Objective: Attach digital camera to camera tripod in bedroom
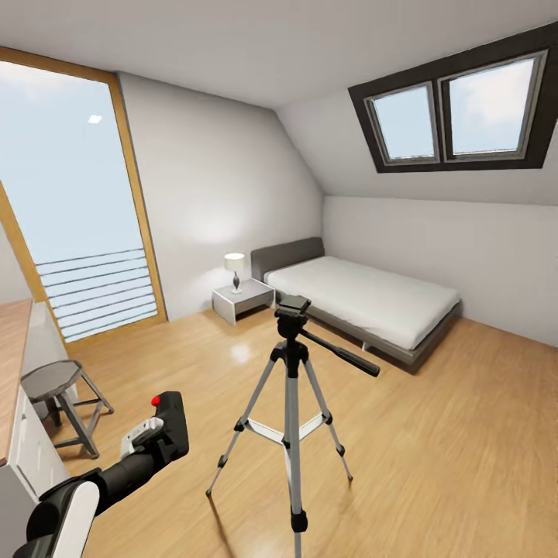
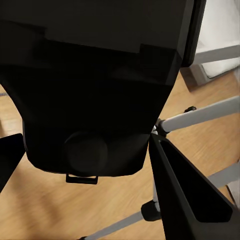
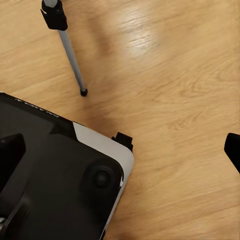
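The camera tripod (image 1: 292, 387) stands on the wood floor in the middle of the bedroom, its black pan head (image 1: 293, 306) bare and its long handle pointing right. Low and to the left of it, my left gripper (image 1: 155, 435) is shut on the digital camera (image 1: 173, 422), whose red button (image 1: 155, 401) faces up-left. In the left wrist view the camera's black body (image 2: 100, 90) sits between the fingers (image 2: 185, 190), with silver tripod legs (image 2: 200, 116) behind. My right gripper (image 3: 120, 152) hangs open over the floor, near one tripod leg (image 3: 70, 55).
A low grey bed (image 1: 364, 298) lies at the back right, with a white nightstand (image 1: 242, 298) and lamp beside it. A grey stool (image 1: 58, 395) and a wood-topped counter (image 1: 12, 349) stand at the left. The robot's dark base (image 3: 50, 175) is below the right gripper.
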Available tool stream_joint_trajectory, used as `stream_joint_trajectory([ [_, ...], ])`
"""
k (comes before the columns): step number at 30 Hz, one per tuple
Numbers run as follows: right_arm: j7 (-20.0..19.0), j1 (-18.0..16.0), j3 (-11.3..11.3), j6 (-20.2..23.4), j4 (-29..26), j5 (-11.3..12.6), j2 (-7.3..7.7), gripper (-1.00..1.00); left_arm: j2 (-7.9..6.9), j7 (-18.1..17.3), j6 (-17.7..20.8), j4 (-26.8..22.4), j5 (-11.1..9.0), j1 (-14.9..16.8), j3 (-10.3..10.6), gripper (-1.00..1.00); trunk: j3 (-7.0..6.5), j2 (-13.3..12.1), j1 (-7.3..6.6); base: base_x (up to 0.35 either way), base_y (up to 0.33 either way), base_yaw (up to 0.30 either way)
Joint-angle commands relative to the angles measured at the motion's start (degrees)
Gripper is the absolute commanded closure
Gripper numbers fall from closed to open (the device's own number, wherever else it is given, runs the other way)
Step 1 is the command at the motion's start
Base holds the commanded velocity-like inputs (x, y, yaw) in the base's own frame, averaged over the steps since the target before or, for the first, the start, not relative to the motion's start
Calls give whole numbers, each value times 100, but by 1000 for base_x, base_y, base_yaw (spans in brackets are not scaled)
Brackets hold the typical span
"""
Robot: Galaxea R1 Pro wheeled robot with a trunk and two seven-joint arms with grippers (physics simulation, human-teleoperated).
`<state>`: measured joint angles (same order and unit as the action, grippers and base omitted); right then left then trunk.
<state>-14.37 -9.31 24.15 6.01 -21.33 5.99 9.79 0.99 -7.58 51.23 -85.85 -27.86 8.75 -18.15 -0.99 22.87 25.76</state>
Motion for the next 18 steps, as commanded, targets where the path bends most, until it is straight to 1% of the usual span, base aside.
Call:
stream_joint_trajectory([
  [1, -4, -1, 31, 35, -12, 60, 6, -100, 7, -69, 35, -2, 35, 4, -20, 100, 2, 5, 2, 8, 1, -28],
  [5, -4, -1, 33, 36, -12, 57, 5, -100, 7, -69, 34, -2, 35, 4, -21, 100, 2, 5, 2, 65, 2, -16],
  [10, -4, -1, 35, 49, -12, 57, 5, -100, 7, -69, 12, -2, 35, 4, -15, 100, 2, 5, 2, 211, 38, -40],
  [13, -3, -1, 32, 74, -12, 59, 5, -100, 6, -69, 20, -2, 35, 4, 8, 100, 2, 5, 2, 147, 33, -202],
  [18, -4, -1, 32, 64, -12, 54, 5, -100, 7, -64, 32, 6, 37, 4, 19, 100, 2, 5, 2, 47, 10, -217],
])
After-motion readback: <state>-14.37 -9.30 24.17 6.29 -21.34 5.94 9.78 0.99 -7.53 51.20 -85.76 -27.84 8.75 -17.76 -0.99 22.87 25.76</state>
